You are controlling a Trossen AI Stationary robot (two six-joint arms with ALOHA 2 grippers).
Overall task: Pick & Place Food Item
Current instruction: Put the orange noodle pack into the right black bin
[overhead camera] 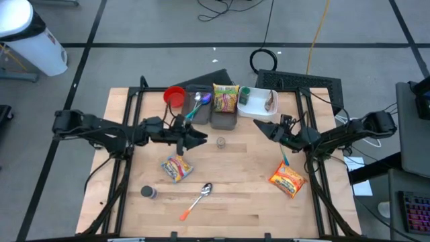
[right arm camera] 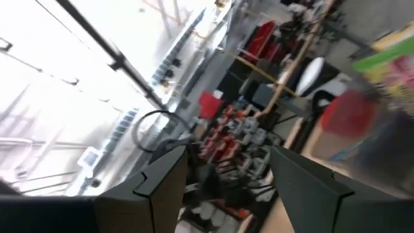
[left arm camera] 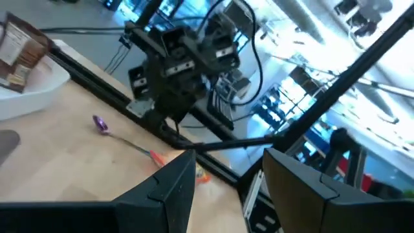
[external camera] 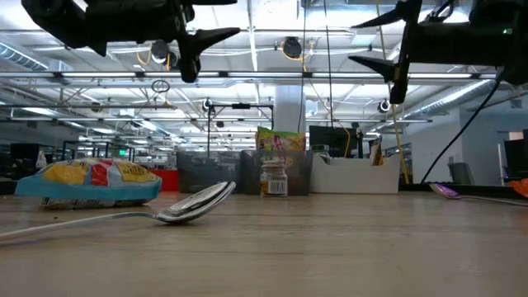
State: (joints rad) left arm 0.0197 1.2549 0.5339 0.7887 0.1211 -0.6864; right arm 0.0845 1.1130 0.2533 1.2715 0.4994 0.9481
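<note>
The left gripper (overhead camera: 201, 139) hovers empty, jaws parted, behind and to the right of the crinkly left-hand snack packet (overhead camera: 177, 167). The right gripper (overhead camera: 263, 128) is moving, also open and empty. The slick packet may slide from a shallow pinch.

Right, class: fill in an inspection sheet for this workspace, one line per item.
Surface: wooden table, bare patches.
Job's things: snack packets, one left-centre, one right, one upright in grey bin.
Clutter: spoon, small jar, dark cap, red cup, white tray.
Grippers: left gripper and right gripper open, empty, raised.
Cables: loops on floor.
Surroundings: white bin, keyboard.
</note>
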